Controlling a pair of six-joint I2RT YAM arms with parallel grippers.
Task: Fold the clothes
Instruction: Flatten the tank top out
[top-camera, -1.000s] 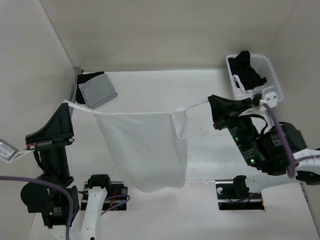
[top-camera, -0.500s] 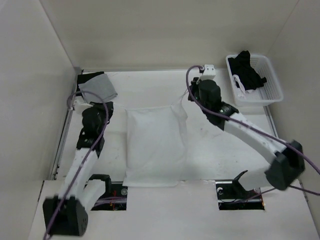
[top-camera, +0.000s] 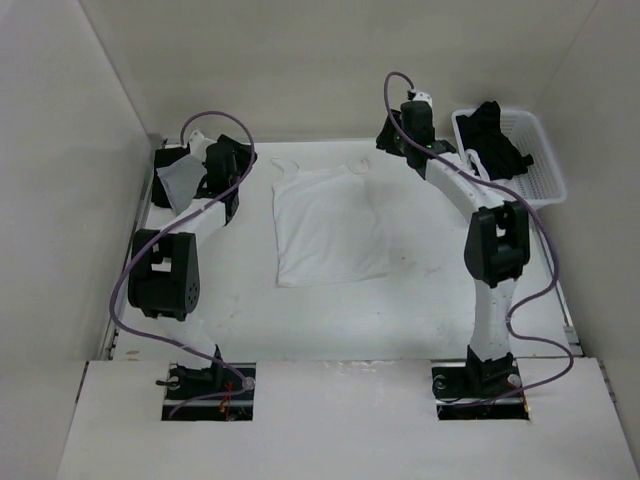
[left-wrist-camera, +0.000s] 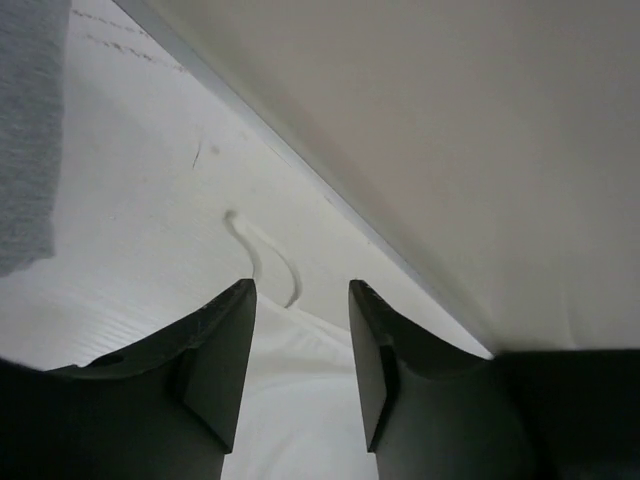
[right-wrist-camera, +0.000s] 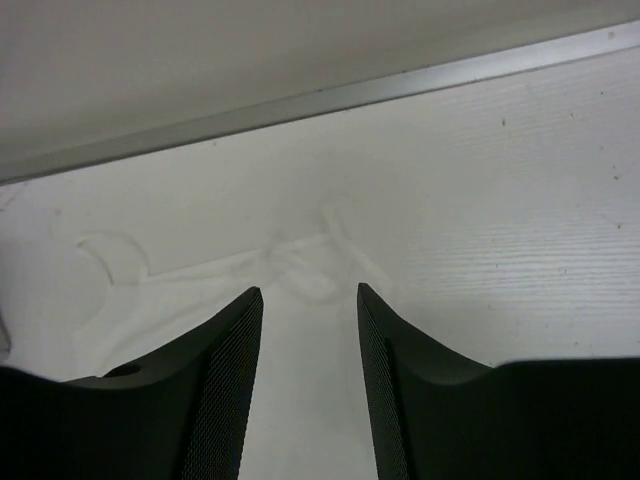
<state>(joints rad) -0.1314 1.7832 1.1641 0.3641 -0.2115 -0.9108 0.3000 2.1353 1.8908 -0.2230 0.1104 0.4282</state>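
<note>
top (top-camera: 330, 235) now lies spread flat mid-bench (top-camera: 440, 290), straps at its far edge, no longer hung in the air; left gripper (left-wrist-camera: 300, 295) and right gripper (right-wrist-camera: 310, 300) have both released, jaws parted and empty, so folding may begin.

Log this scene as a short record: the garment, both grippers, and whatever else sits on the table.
garment: white tank top, lying flat on the table, straps toward the far wall
left gripper: open, empty, near a strap
right gripper: open, empty, near the straps
far left: grey cloth
far right: white basket holding black garments
</note>
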